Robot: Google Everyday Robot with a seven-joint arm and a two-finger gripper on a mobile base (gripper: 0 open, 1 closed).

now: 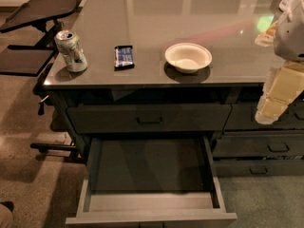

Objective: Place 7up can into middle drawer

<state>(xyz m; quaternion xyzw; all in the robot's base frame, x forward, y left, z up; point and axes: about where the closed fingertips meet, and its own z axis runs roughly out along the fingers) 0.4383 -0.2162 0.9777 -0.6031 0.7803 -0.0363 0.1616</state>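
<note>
One 7up can stands upright at the front left corner of a grey counter; right of it lie one dark blue snack packet, then one white bowl; below, one closed drawer front with a black handle sits above the one middle drawer, pulled open and well apart from the can; at the far right edge hangs one gripper, pale yellow, beside the counter; it is fully open.
</note>
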